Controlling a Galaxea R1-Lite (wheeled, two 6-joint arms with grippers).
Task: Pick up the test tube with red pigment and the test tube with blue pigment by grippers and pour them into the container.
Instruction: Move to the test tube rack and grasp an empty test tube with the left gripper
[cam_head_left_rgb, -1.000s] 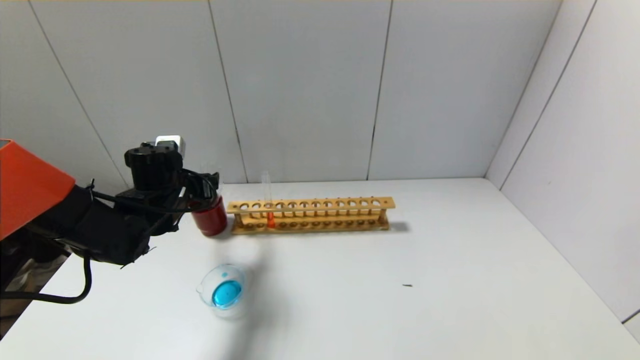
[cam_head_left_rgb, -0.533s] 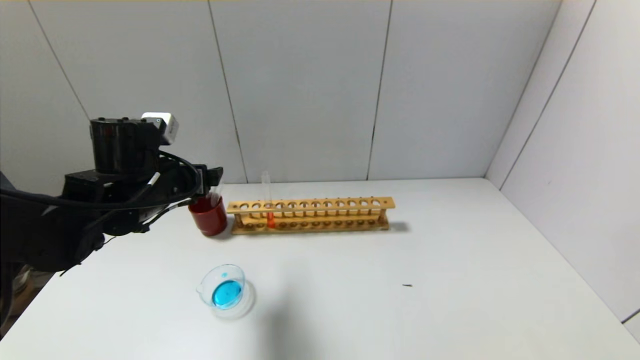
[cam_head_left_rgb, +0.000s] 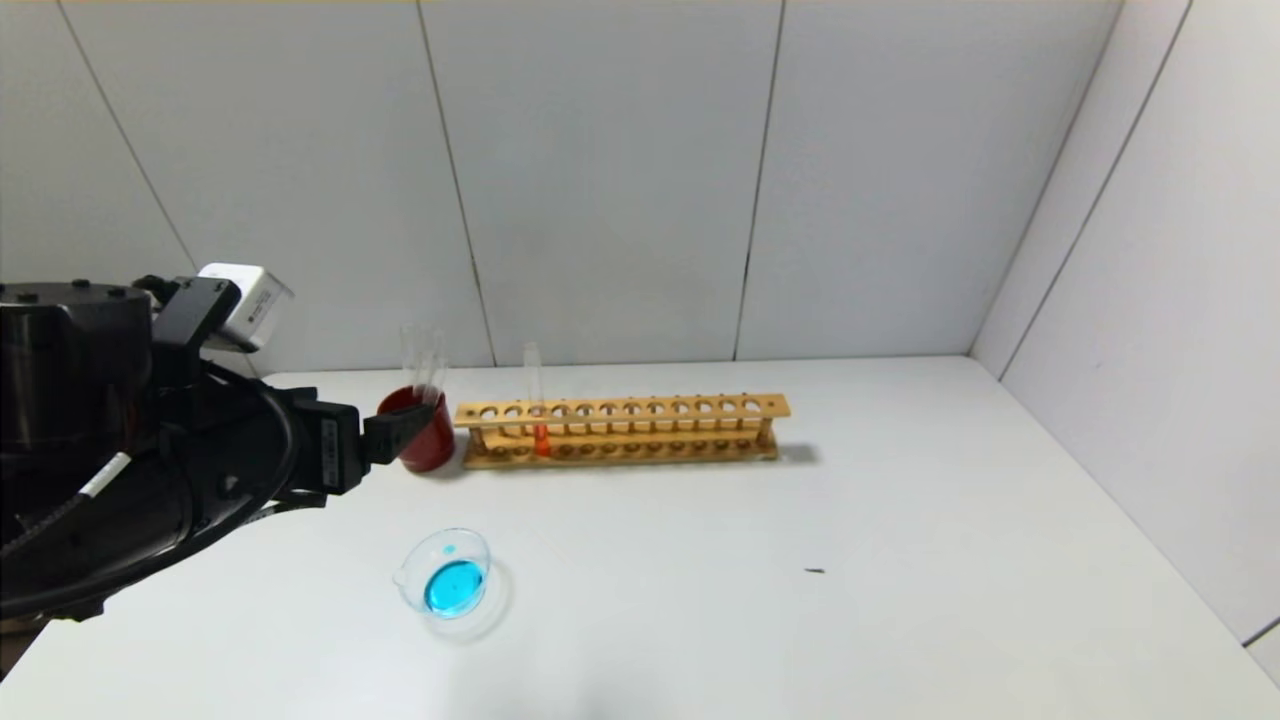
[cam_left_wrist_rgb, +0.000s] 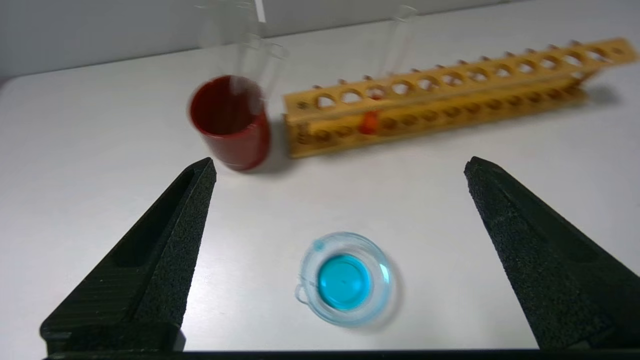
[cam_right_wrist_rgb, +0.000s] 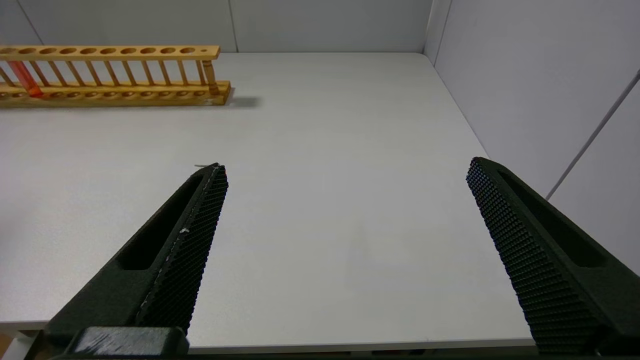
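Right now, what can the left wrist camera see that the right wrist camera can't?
Only the left wrist camera shows the glass dish with blue liquid, the dark red cup holding clear tubes, and the open left gripper. Only the right wrist camera shows the open right gripper, the table's right edge and the side wall. Both show the wooden rack with the red tube standing in it, and the white table.

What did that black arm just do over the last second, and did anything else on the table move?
The left end effector drew back from the red cup toward the robot, open and empty, leaving clear tubes standing in the cup. The container with blue liquid, the wooden rack and the test tube with red pigment stayed put.
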